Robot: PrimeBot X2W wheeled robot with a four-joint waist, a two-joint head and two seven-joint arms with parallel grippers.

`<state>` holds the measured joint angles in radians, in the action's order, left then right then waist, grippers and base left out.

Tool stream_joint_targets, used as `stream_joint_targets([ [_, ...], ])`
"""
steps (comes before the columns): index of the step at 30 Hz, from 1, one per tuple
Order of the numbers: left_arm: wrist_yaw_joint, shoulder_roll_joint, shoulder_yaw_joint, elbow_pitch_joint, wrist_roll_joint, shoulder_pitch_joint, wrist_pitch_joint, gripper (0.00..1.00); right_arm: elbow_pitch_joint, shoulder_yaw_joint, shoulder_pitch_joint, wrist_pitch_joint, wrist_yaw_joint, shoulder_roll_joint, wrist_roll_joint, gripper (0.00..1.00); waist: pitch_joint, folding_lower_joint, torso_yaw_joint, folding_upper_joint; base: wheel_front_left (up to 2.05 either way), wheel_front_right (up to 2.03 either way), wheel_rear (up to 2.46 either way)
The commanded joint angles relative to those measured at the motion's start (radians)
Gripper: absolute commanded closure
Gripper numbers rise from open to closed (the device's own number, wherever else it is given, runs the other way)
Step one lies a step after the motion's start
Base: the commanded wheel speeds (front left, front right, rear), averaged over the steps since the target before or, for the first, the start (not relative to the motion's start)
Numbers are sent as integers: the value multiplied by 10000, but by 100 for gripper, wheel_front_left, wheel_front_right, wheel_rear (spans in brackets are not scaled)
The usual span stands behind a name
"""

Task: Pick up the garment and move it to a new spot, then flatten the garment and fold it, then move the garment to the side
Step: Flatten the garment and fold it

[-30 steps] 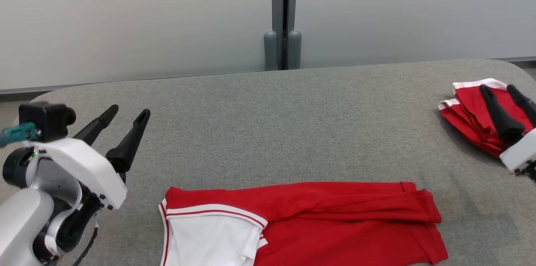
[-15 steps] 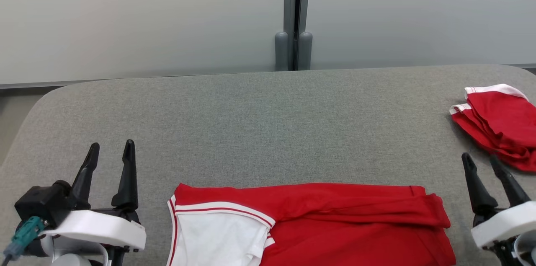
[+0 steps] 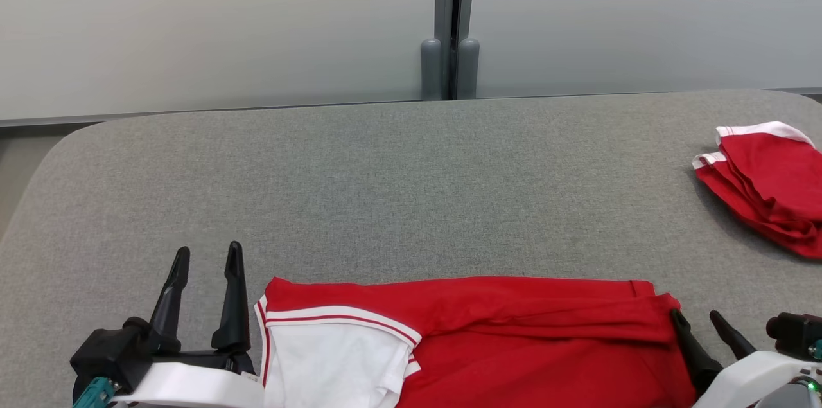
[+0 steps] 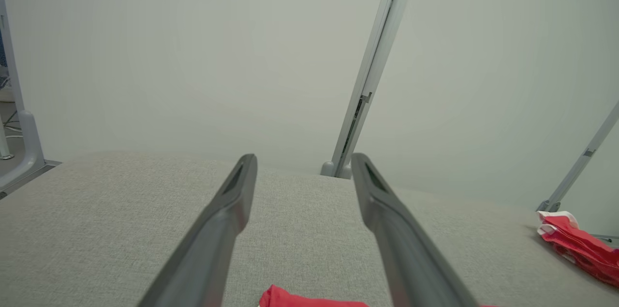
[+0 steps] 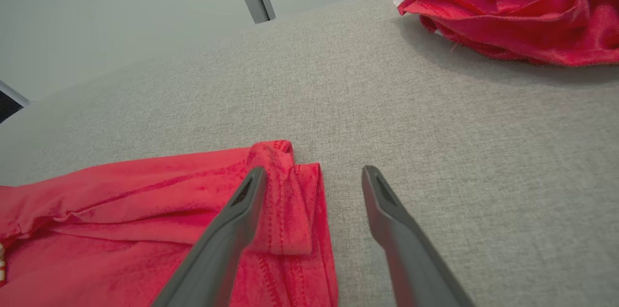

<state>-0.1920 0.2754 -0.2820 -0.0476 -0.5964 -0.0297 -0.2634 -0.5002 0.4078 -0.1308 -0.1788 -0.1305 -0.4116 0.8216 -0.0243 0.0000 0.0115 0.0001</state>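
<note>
1. A grey, cloth-covered table with rounded corners carries everything.
2. A red and white garment lies flat on it, between the left gripper and the right gripper.
3. A crumpled red pile lies on the table, far ahead of the right gripper.

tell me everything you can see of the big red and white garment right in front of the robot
The garment is soft, knit-looking fabric, mostly red, with a white panel edged by red-and-white stripes at its left end. It lies loosely folded along the near edge of the grey table, with ridged creases and a bunched, stitched hem at its right end. The open right gripper has one finger over that hem; contact is unclear.
</note>
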Motion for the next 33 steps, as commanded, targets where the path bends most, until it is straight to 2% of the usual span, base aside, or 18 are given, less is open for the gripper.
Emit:
stream_joint_targets([
  [1, 180, -85, 96, 121, 179, 73, -8, 0, -250, 108, -177, 175, -6, 107, 173, 0, -22, 0, 31, -1, 0, 0, 0],
  [11, 781, -610, 170, 582, 781, 393, -9, 0, -1501, 593, -808, 759, -6, 407, 1084, 0, -269, 0, 286, -1, 0, 0, 0],
  [17, 1005, -786, 144, 838, 965, 453, -9, 0, -1891, 1227, -696, 1632, -6, 673, 2001, 0, -298, 0, 541, -1, 0, 0, 0],
  [18, 1044, -807, 140, 870, 973, 460, -9, 0, -1858, 1346, -650, 1742, -10, 720, 2162, 25, -286, 0, 583, -1, 0, 0, 0],
  [20, 1066, -838, 124, 923, 1026, 465, -9, 0, -1749, 1581, -574, 1896, -16, 784, 2444, 96, -261, 0, 660, -1, 0, 0, 0],
  [21, 1090, -847, 114, 956, 1038, 465, -9, 0, -1672, 1682, -554, 1919, -16, 793, 2582, 100, -239, 0, 698, -1, 0, 0, 0],
  [28, 1130, -873, 98, 1089, 1089, 426, -9, 0, -1465, 2017, -802, 1384, -13, 522, 2893, 100, -131, 0, 820, -1, 0, 0, 0],
  [33, 1126, -863, 193, 1093, 1113, 401, -9, 0, -1188, 2030, -1217, 760, -13, 86, 3122, 100, -91, 0, 747, -1, 0, 0, 0],
])
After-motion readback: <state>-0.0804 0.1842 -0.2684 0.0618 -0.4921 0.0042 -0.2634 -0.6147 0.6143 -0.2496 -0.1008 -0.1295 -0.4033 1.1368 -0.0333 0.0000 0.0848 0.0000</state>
